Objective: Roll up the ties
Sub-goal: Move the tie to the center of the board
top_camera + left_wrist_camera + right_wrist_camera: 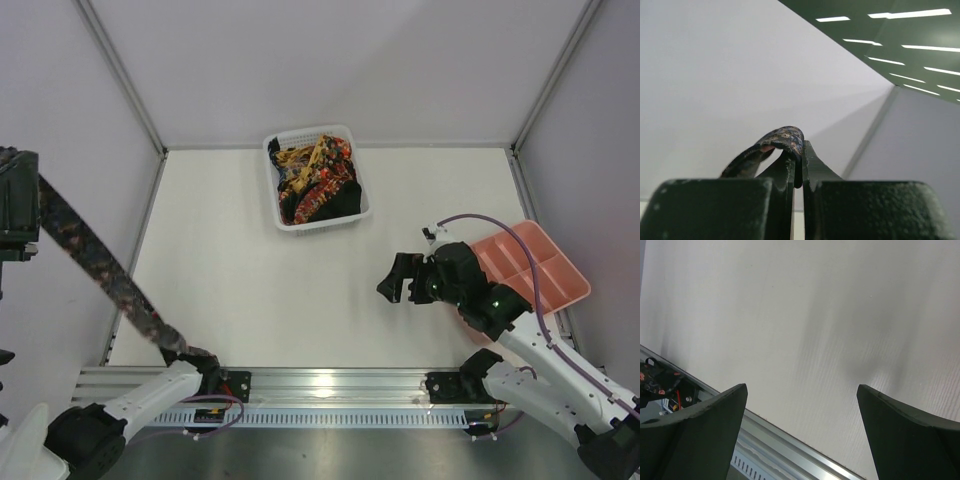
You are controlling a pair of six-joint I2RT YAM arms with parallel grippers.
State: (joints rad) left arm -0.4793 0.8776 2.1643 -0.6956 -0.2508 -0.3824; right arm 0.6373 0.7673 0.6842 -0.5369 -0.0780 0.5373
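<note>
- The left gripper (801, 152) pointed up toward the walls, clamped on a tie (100, 265) draping below it.
- The right gripper (398, 280) hovered, jaws apart, above the white table (250, 290); a basket (318, 224) of ties (315, 180) sat ahead.

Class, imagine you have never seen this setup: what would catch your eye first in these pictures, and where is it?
First, the tie strung diagonally up the left side, pinched in the raised left gripper. Next, the basket at the far middle, heaped with more ties. Then the pink tray at the right edge, with the open right gripper near it.
</note>
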